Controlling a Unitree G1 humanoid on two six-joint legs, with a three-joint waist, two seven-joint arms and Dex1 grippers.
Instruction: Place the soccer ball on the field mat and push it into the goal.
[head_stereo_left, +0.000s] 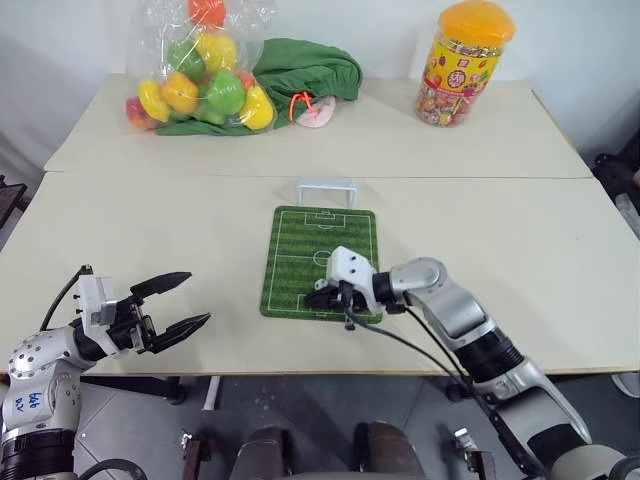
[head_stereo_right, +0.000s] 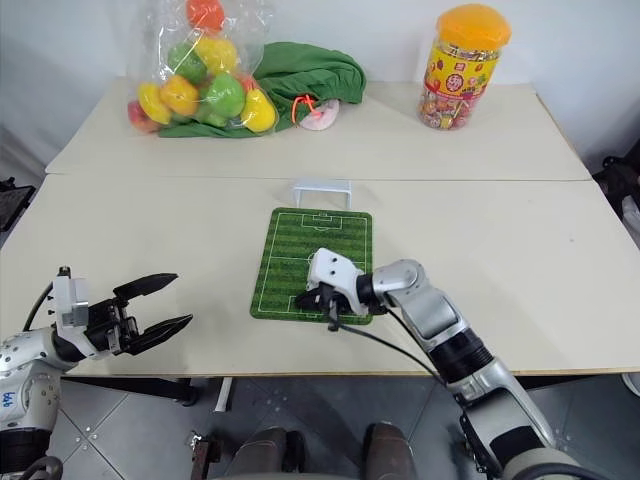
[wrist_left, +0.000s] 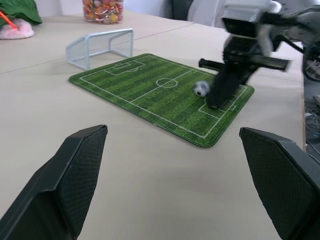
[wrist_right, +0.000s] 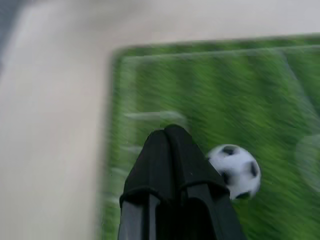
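Your soccer ball (wrist_left: 201, 88) already sits on the field mat (wrist_left: 150, 95), touching the closed, empty right claw (wrist_right: 167, 137); left claw (head_stereo_left: 180, 305) gapes idle; pushing it into the goal (wrist_left: 100, 45) remains.

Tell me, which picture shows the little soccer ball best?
The right wrist view: the soccer ball looks big there, right beside the shut right gripper on the field mat. The left wrist view shows it small, next to that gripper. In the eye views the gripper covers that spot.
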